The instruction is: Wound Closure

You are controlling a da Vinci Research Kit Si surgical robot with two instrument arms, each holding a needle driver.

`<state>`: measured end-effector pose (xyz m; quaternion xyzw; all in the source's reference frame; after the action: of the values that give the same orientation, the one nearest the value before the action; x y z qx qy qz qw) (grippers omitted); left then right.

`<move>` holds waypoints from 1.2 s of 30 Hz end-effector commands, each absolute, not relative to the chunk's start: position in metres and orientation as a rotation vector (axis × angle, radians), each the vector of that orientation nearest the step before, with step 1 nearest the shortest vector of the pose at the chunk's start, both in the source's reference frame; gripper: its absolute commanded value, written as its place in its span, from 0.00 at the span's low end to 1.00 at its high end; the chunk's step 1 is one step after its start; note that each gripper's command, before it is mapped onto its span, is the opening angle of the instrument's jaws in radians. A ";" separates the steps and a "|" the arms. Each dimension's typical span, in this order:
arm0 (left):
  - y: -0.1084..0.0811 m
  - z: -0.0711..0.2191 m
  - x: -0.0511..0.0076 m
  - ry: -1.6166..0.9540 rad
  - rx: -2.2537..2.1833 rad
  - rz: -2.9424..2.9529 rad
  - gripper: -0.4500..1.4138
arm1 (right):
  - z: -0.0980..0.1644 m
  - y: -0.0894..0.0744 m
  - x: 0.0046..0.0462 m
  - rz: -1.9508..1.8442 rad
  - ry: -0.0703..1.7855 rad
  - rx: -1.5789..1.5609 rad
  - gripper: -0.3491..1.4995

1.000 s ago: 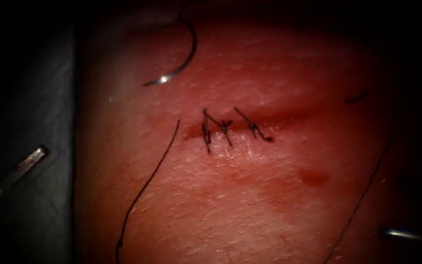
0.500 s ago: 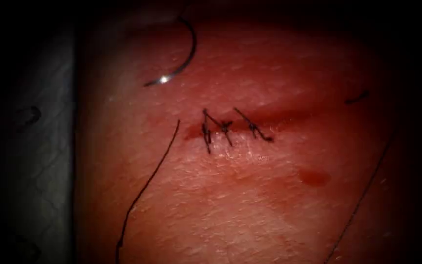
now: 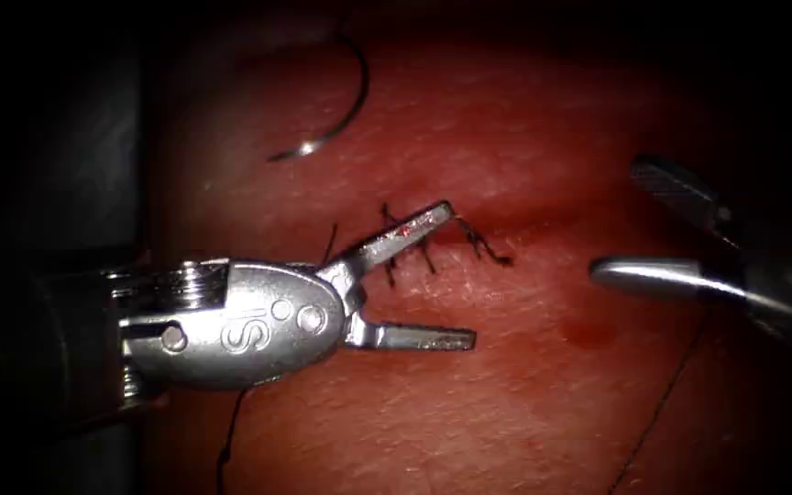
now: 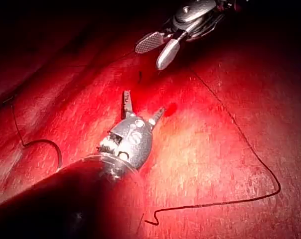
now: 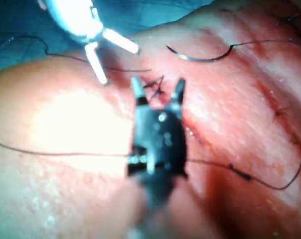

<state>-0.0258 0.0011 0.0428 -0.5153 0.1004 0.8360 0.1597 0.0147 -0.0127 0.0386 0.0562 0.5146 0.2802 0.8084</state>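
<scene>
- Left hand [image 3: 446, 275]: jaws wide, empty, over the stitches [image 3: 414, 240].
- Right hand [image 3: 630, 220]: jaws wide, empty.
- Needle [image 3: 346, 96]: free on the tissue [image 3: 506, 412], above the cut; regrasp likely required.

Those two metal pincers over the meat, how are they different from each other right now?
The left tool reaches in from the picture's left, one jaw lying over the stitches on the cut; the right tool hangs off to the right, away from the stitches. Shared: both stand open, holding nothing. The needle lies free on the tissue.
</scene>
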 end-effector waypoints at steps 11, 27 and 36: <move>0.001 0.051 -0.0290 0.295 -1.292 2.372 0.29 | 0.044 -0.013 0.0144 0.602 1.049 0.089 0.71; 0.002 0.053 -0.0300 0.271 -1.118 2.406 0.07 | 0.044 -0.013 0.0143 0.598 1.046 0.092 0.62; 0.003 0.052 -0.0285 0.282 -1.128 2.454 0.00 | 0.045 -0.014 0.0134 0.569 1.014 0.115 0.57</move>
<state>-0.0277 0.0037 0.0516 -0.4048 0.1020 0.8836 0.2119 0.0129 -0.0127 0.0448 0.0517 0.4820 0.2589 0.8355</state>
